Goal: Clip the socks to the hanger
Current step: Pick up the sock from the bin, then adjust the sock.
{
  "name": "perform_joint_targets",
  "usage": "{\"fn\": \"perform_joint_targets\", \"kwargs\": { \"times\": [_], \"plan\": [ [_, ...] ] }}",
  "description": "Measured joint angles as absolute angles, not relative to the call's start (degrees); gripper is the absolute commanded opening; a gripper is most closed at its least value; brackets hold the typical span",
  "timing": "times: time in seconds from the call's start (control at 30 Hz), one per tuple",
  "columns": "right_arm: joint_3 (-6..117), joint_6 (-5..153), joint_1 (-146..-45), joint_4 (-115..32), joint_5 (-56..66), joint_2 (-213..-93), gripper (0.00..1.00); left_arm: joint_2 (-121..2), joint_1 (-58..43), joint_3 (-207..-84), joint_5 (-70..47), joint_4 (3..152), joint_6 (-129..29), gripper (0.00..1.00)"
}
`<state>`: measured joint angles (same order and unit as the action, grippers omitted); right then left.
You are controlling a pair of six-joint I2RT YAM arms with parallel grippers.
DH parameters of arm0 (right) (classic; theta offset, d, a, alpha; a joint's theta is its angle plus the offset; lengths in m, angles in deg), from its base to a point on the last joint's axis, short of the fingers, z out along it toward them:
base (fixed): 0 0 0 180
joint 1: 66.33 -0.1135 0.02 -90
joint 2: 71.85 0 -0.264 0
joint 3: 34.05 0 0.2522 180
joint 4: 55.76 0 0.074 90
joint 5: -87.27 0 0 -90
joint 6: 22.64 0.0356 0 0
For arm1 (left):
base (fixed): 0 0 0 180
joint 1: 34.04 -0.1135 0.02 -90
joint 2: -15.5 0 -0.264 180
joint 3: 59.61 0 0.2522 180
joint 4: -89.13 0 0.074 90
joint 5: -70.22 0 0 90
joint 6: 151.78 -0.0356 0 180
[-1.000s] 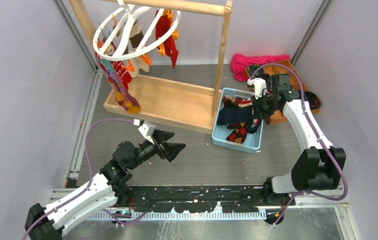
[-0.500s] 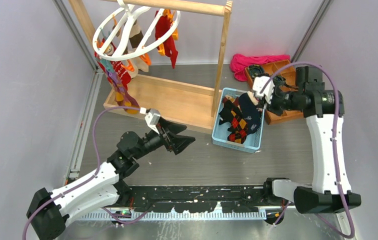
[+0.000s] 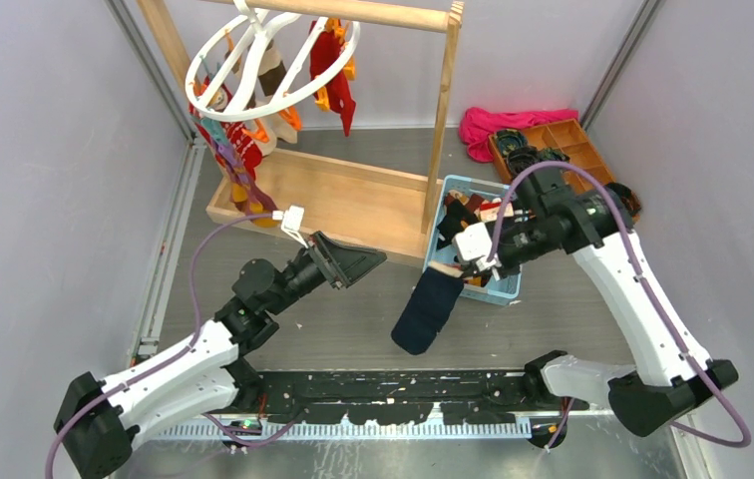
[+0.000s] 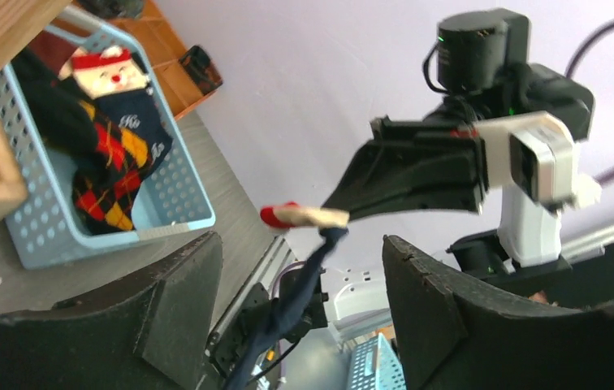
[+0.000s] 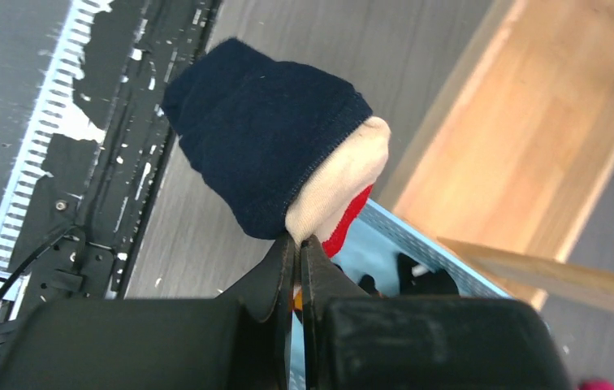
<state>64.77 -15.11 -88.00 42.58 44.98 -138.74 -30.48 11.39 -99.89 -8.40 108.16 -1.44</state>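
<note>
Top view: right pincer (image 3: pixel 445 269) holds navy sock (image 3: pixel 427 311) just off the near-left corner of the blue basket (image 3: pixel 501 290); the sock hangs above the counter (image 3: pixel 353 319). Left pincer (image 3: pixel 361 263) spread wide, empty, facing it, apart. White ring hanger (image 3: pixel 236 117) up on the wooden rack (image 3: pixel 333 205), well away.

Right wrist only: jaws pinched tight on the sock's cream-and-red end (image 5: pixel 332 203).

Left wrist only: argyle socks (image 4: pixel 113 175) lie in the basket; that end shows between its fingers (image 4: pixel 182 301).
</note>
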Motion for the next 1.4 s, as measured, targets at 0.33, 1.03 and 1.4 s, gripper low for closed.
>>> {"fn": "perform_joint_targets", "kwargs": {
  "times": [0.33,1.03,1.4],
  "plan": [
    [58.74,-15.42,-97.38,37.44,42.77,-141.71,0.01,-39.46,11.39,-99.35,-11.01,101.85,11.45,0.71],
    [52.73,-15.40,-103.72,30.60,37.17,-142.35,0.01,-58.83,16.59,-101.56,-3.68,112.62,19.06,0.63],
    [48.12,-15.14,-104.11,28.41,36.39,-142.24,0.01,-59.46,16.81,-101.51,-3.44,119.16,23.02,0.61]
  ]
}}
